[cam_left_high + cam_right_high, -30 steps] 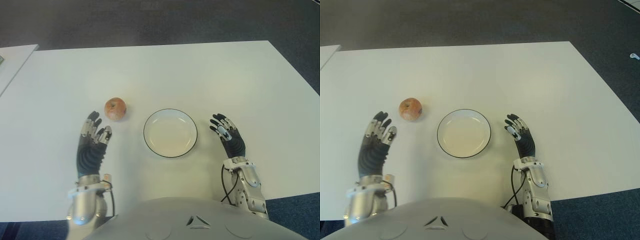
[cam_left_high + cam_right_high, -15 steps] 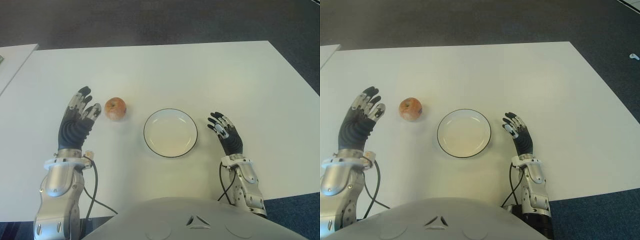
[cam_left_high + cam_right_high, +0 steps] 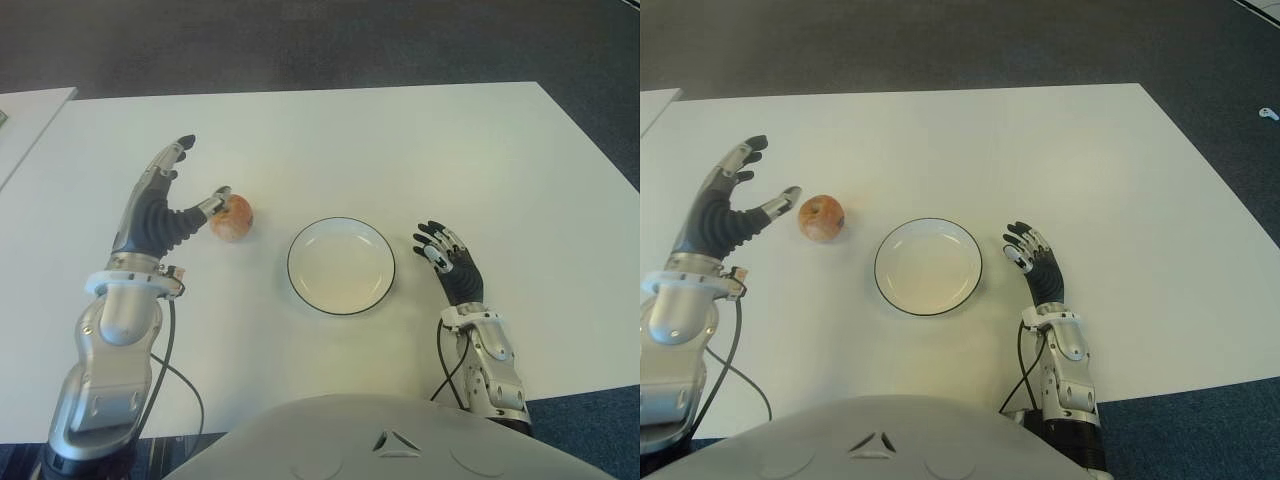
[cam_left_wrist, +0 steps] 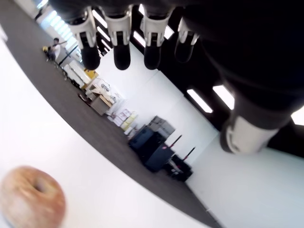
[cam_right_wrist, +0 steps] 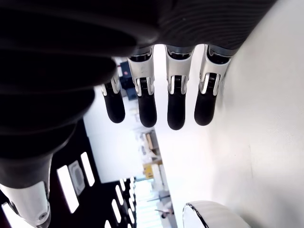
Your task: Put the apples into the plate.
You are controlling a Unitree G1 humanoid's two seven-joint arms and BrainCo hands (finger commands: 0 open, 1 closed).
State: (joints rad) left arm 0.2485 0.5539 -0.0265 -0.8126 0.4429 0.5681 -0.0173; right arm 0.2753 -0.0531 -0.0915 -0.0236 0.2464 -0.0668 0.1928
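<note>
One reddish apple (image 3: 231,217) sits on the white table (image 3: 420,150), to the left of the empty white plate (image 3: 341,266) with a dark rim. My left hand (image 3: 170,205) is raised just left of the apple, open, fingers spread and pointing away, its thumb tip close beside the fruit. In the left wrist view the apple (image 4: 29,197) lies below the extended fingers (image 4: 121,33), apart from them. My right hand (image 3: 447,262) shows to the right of the plate, open and holding nothing; the plate's rim (image 5: 209,211) appears in its wrist view.
A second white table edge (image 3: 25,125) shows at the far left. Dark carpet (image 3: 300,40) lies beyond the table's far edge. A cable (image 3: 165,370) trails from my left forearm over the near table area.
My left hand has lifted and moved forward and toward the apple, turning so its thumb now points at the fruit. The right hand, apple and plate stayed put.
</note>
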